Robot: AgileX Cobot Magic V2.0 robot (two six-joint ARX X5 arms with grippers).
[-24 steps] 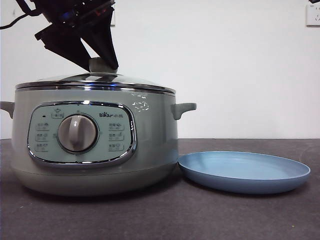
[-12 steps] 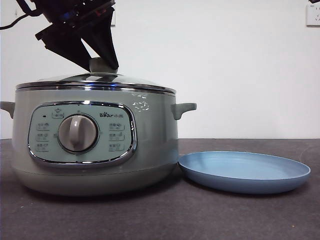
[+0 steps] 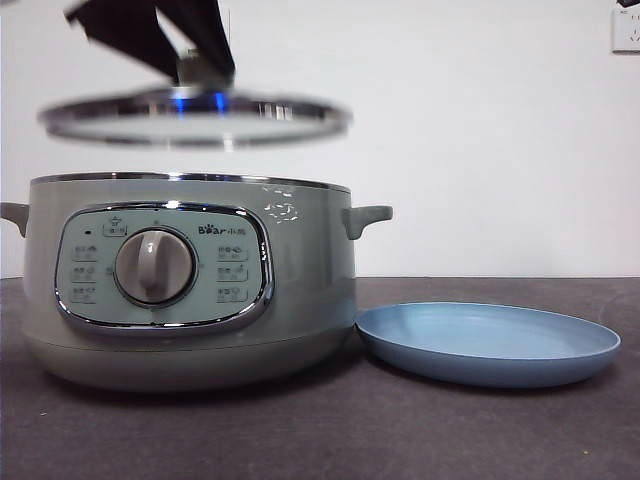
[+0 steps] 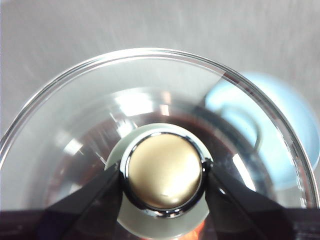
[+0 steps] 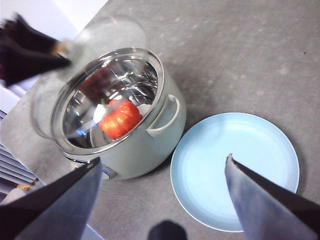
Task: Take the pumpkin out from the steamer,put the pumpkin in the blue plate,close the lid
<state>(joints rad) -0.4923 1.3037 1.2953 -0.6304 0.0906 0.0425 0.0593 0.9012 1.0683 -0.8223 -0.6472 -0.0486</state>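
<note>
The lid (image 3: 195, 115) is off the steamer (image 3: 190, 290) and hangs level in the air above its chrome rim, clear of it, gripped by the left hand (image 4: 164, 176), whose two jaws are clamped on either side of the lid's round knob (image 4: 164, 177). With the pot open, the right wrist view shows the pumpkin (image 5: 119, 119) still lying inside the steamer's shiny bowl, orange-red with its green stem showing, so the first step of the task looks only begun: the way in has been opened, but the pumpkin has not been taken out. The blue plate (image 3: 490, 342) sits on the dark desk (image 3: 400, 440) just beside the steamer, on its right in the front view, and holds nothing. The right hand (image 5: 162, 165) hovers high above the pot and plate with its jaws spread wide and nothing between them. What remains, judging from this, is nearly everything: reaching in for the pumpkin, setting it on the blue plate, and lowering the lid back onto the steamer.
</note>
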